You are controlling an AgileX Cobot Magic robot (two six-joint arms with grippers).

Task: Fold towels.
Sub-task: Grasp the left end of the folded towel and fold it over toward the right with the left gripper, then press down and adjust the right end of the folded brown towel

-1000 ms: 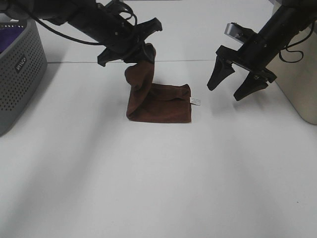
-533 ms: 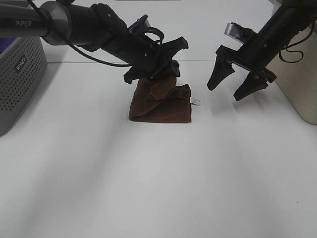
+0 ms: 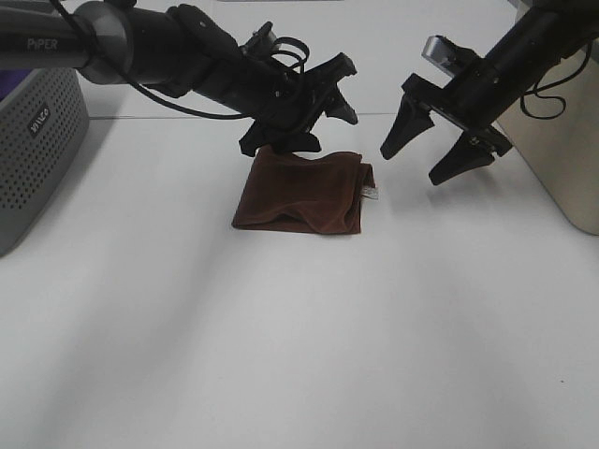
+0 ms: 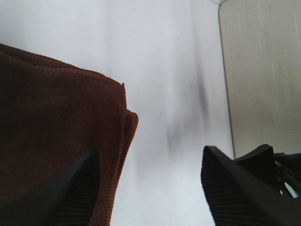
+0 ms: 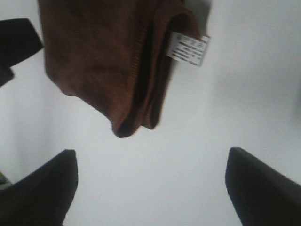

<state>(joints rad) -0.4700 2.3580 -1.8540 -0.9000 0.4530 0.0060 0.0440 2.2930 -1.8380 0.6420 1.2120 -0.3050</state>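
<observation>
- The dark reddish-brown terry towel (image 3: 301,192) now lies flat on the white tabletop (image 3: 299,355) as a folded rectangle, a little beyond the table's middle. A second ago one side of it was held up in a bunched column.
- In the right wrist view, doubled layers are seen stacked along one edge. The small white fabric tag (image 3: 372,194) sticks out on the side facing the right arm.
- The towel has been let go by the black left gripper (image 3: 304,117). Its jaws, pinched on the cloth a second ago, are now spread apart with nothing between them. They are held just above the towel's far edge.
- The black right gripper (image 3: 412,164) is spread wide and empty. It is held in the air beside the tag side, apart from the cloth, and has shifted only slightly.
- One fold is therefore judged to be finished and released. The layers are not perfectly squared, so smoothing or a second fold may still be wanted. Which of these is intended cannot be told.
- The grey perforated plastic basket (image 3: 42,150) holding a purple cloth (image 3: 14,70) stands at the left edge. A beige bin (image 3: 562,168) stands at the right edge. Both are well apart from the towel.
</observation>
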